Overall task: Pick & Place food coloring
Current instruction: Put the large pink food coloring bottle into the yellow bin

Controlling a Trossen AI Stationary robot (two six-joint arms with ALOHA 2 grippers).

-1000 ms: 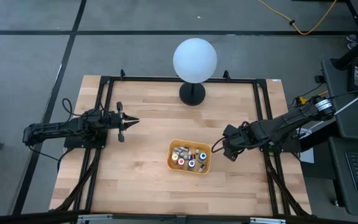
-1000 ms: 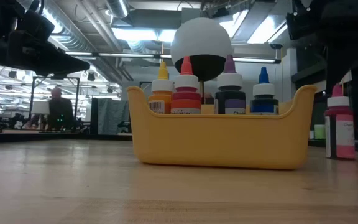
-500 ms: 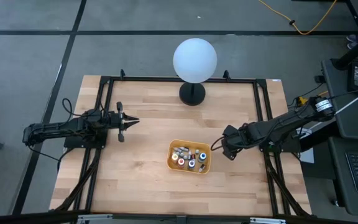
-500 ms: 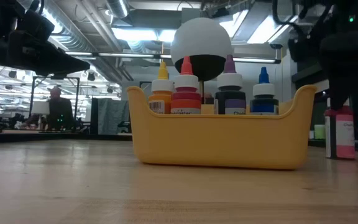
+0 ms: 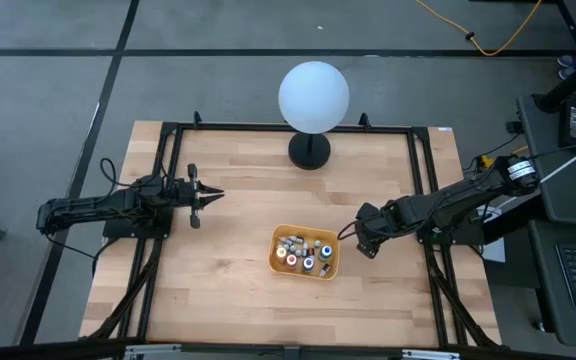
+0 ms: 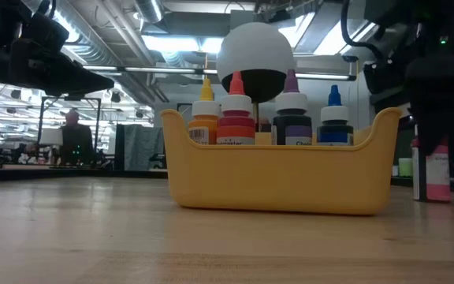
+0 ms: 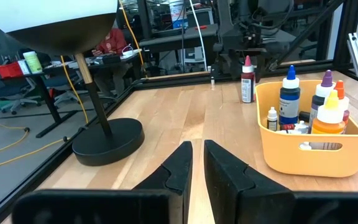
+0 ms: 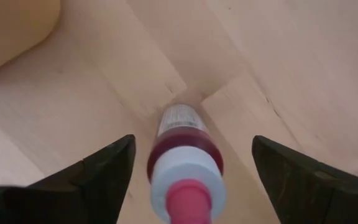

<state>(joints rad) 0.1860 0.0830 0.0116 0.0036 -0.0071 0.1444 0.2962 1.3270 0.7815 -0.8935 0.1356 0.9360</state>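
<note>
A food coloring bottle point(image 8: 182, 158) with dark red liquid, a white cap and a red tip stands upright on the wooden table, just right of the yellow bin point(image 5: 305, 266). My right gripper point(image 8: 191, 149) points down over it, open, with one finger on each side of the bottle's cap and clear of it. In the low view the bottle point(image 6: 438, 170) shows under my right gripper point(image 6: 430, 130). Several more bottles point(image 6: 290, 118) stand in the bin. My left gripper point(image 5: 208, 195) waits level and shut at the table's left.
A lamp with a white globe point(image 5: 313, 95) stands on a black base point(image 5: 309, 152) at the far middle of the table. Black frame rails point(image 5: 423, 170) run along the table's sides. Bare wood lies between the bin and my left gripper.
My right gripper has come down over the red bottle and shifted slightly toward the bin; its fingers now reach down beside the bottle's top. The bottle and the bin have stayed put.
</note>
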